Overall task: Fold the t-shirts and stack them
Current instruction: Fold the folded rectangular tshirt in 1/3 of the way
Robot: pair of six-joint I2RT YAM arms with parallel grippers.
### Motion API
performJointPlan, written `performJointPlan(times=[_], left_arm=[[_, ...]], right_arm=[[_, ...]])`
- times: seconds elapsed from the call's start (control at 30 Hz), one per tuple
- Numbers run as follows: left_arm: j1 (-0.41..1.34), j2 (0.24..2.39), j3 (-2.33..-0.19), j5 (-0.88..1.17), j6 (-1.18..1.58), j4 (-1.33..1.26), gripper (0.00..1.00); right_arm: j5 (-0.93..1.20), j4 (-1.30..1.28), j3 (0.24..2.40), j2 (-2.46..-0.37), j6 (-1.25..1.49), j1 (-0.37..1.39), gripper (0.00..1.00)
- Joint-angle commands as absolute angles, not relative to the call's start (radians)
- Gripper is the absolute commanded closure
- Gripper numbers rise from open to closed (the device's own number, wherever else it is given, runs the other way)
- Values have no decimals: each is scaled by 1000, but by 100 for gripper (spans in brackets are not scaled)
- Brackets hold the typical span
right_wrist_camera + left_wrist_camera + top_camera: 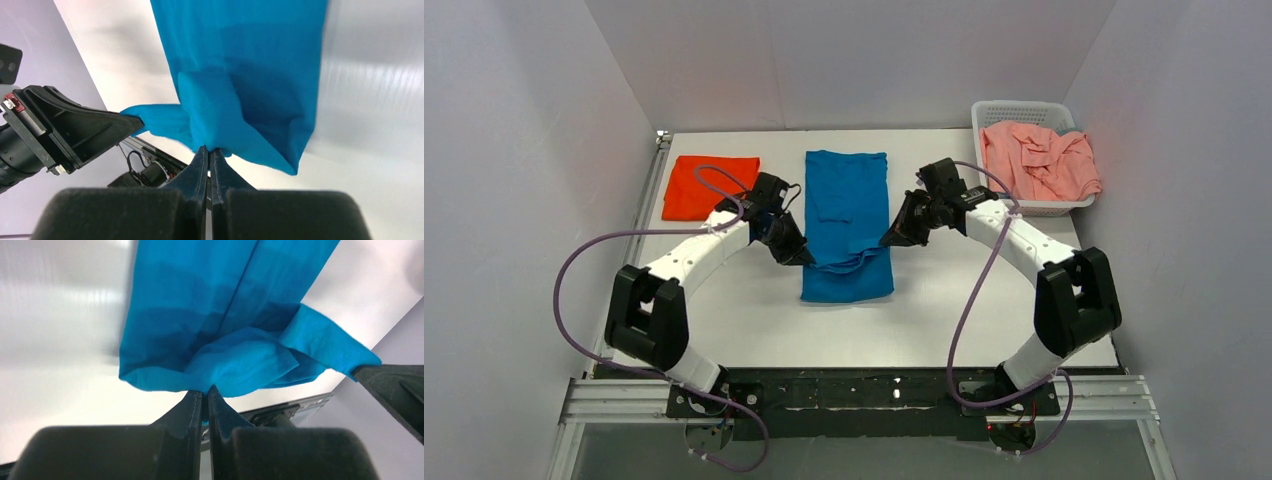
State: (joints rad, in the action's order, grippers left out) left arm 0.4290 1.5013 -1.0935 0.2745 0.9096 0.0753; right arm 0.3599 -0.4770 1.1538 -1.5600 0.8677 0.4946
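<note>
The bright blue t-shirt point(848, 222) lies as a long folded strip down the middle of the table, its near part lifted and doubled back. My left gripper point(808, 260) is shut on the strip's left edge point(165, 377), and the cloth bunches right at my fingertips point(194, 399). On the opposite side my right gripper point(887, 241) is shut on the right edge point(220, 135). An orange-red t-shirt point(710, 185) rests folded flat at the back left. The pale salmon-pink t-shirt point(1039, 160) is crumpled in the basket.
A white lattice basket point(1024, 110) stands at the back right corner of the white table point(754, 320). Grey walls close in the left, back and right sides. Purple cables loop beside both arms.
</note>
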Motion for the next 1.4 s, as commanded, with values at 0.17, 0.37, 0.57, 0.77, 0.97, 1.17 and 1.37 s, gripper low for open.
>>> performJointPlan(times=[0.17,0.37,0.57,0.77,0.97,1.17,1.37], left_arm=[[327,1737,-1322,322,823,206,100],[307,1878,-1451,315,787,246,98],[288,2000,-1536,309,770,263,92],[272,2051,-1593,265,767,269,67],[253,2024,-1727,224,726,352,2],[255,1862,-1608,171,674,386,2],[273,1623,-1225,234,715,298,2]], right_arm=[[353,-501,1343,-1722,808,426,99],[359,-517,1429,-1842,786,387,99],[365,-523,1515,-1972,765,371,99],[348,-594,1641,-2088,728,358,81],[285,-730,1767,-2103,668,356,34],[112,-803,1681,-1968,646,359,18],[169,-665,1358,-1734,655,413,16]])
